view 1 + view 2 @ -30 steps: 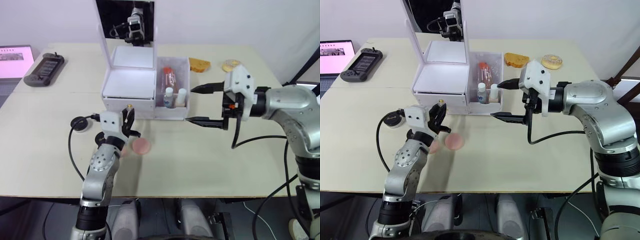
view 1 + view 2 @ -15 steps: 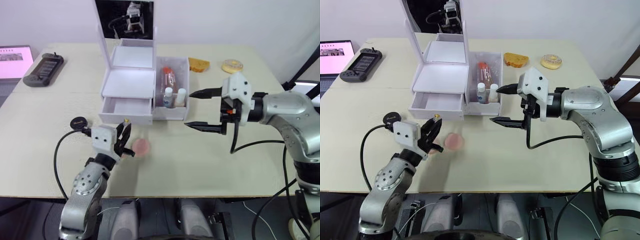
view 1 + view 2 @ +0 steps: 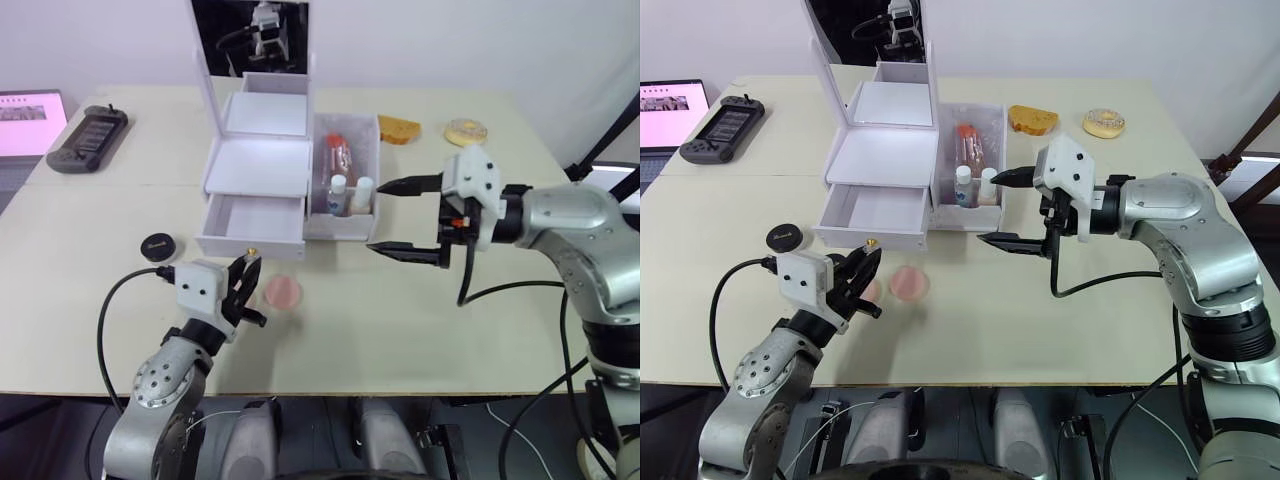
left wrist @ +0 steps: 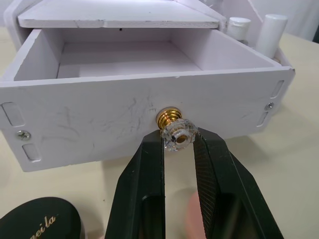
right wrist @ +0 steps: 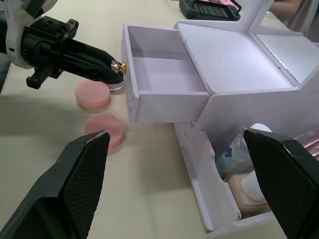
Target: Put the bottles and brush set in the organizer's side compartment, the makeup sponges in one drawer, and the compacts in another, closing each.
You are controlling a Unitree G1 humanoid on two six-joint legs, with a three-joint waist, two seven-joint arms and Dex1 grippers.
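White plastic makes up the organizer (image 3: 258,170), which sits on the tabletop (image 3: 400,310) with its lower drawer (image 4: 139,94) pulled out. The left end effector (image 4: 178,149) is pinching the drawer's gold knob (image 4: 174,132). The right end effector (image 3: 395,215) hangs in the air with its fingers spread wide apart, just beside the side compartment (image 3: 347,175). The bottles (image 3: 350,192) stand inside that bin. Two pink makeup sponges (image 5: 102,112) lie near the drawer. A black compact (image 3: 158,244) lies close by.
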